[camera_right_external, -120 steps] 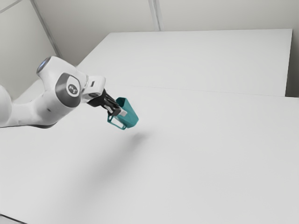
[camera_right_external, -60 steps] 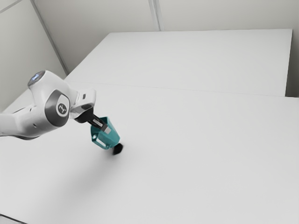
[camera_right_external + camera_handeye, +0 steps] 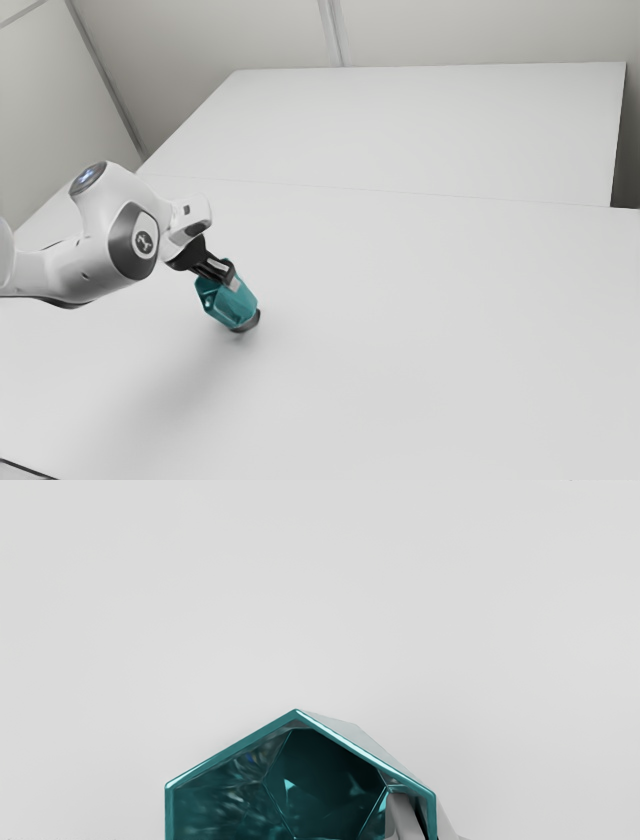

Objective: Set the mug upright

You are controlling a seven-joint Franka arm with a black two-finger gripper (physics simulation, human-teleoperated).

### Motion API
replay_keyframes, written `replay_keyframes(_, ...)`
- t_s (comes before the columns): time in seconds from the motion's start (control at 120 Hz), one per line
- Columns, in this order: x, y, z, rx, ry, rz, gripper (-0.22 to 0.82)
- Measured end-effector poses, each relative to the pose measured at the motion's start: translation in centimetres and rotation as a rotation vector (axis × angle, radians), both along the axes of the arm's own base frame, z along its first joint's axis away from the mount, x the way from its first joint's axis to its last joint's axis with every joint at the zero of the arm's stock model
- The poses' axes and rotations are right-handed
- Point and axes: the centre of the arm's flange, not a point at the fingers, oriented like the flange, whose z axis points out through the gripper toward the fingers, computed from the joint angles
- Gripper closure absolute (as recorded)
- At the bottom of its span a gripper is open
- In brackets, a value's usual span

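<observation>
Mug (image 3: 236, 307), one, teal, glossy, faceted, with six-sided base inside; tilted, not upright, its mouth toward the hand and the exterior view's left, its base lower and toward that view's right. Position: at the fingertips, low over the surface; whether the base touches is not clear. Dark patch (image 3: 254, 319) at the base. Hand (image 3: 234, 284), one, black, two-fingered: clamped on the mug's side wall, one grey finger (image 3: 402, 817) inside the mouth, the other outside against the same wall. Arm (image 3: 95, 250), white with dark grey fittings, entering from the exterior view's left. Surface (image 3: 430, 330), white, plain, bearing a soft shadow (image 3: 190, 375) near the mug. Thin dark line (image 3: 30, 469) at the exterior view's near left corner. Pale walls (image 3: 480, 30) behind.
</observation>
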Motion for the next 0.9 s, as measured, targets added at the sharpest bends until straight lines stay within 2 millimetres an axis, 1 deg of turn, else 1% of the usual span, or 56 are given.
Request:
replay_keyframes(0.158, 0.1, 0.0, -0.5, -0.011, 0.018, 0.035, 0.78)
replay_keyframes(0.225, 0.1, 0.0, -0.6, -0.016, 0.023, 0.046, 0.75)
replay_keyframes(0.317, 0.1, 0.0, -0.7, -0.022, 0.028, 0.060, 0.66)
replay_keyframes(0.433, 0.2, 0.0, -0.5, -0.033, 0.028, 0.078, 0.48)
replay_keyframes(0.508, 0.2, -0.1, -0.1, -0.042, 0.022, 0.089, 0.39)
replay_keyframes(0.608, 0.2, -0.1, 0.8, -0.053, 0.006, 0.099, 0.31)
replay_keyframes(0.733, 0.4, -0.6, 2.1, -0.060, -0.019, 0.099, 0.25)
replay_keyframes(0.783, 1.0, -0.8, 3.1, -0.061, -0.038, 0.095, 0.22)
replay_keyframes(0.825, 2.0, -1.0, 4.3, -0.061, -0.050, 0.087, 0.20)
replay_keyframes(0.867, 3.6, -1.2, 5.3, -0.052, -0.053, 0.072, 0.18)
replay_keyframes(0.9, 5.3, -1.4, 6.2, -0.040, -0.052, 0.054, 0.17)
